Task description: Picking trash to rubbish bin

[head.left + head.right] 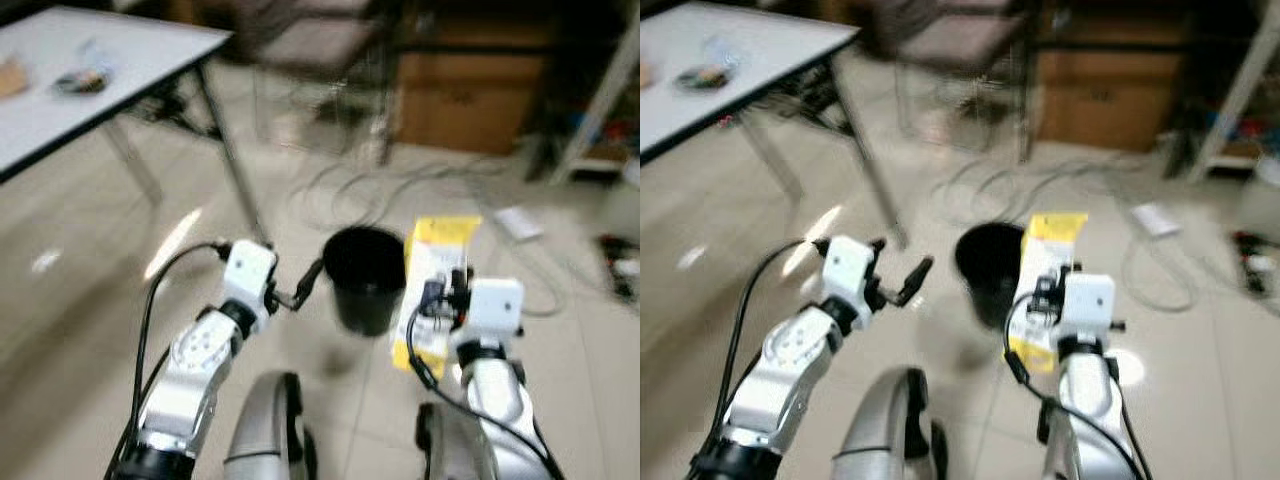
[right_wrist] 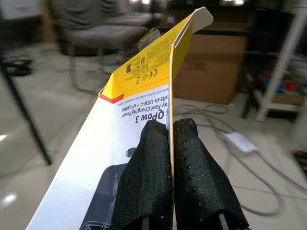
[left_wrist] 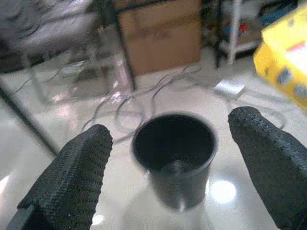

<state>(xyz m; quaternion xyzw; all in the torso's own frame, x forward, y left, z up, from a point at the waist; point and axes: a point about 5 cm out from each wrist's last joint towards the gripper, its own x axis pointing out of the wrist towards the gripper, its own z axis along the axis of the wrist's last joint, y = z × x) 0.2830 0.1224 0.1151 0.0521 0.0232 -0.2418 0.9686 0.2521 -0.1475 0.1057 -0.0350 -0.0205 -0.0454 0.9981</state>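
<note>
Pinching a flat box (image 1: 432, 290) edge-on, the right gripper (image 2: 171, 158) is holding it beside the bin (image 1: 364, 278), ready to drop, while the left gripper (image 3: 172, 158) is hovering wide open, empty.

Two silver arms are showing rounded, shiny shells with dark joints. Each is wearing a white boxy block at the wrist, and black cables are looping from those blocks back along the forearms. The left gripper (image 1: 300, 290) and right gripper (image 2: 173, 158) are showing long black fingers (image 3: 72, 177) (pads dimpled with fine raised dots, tips rounded).
</note>
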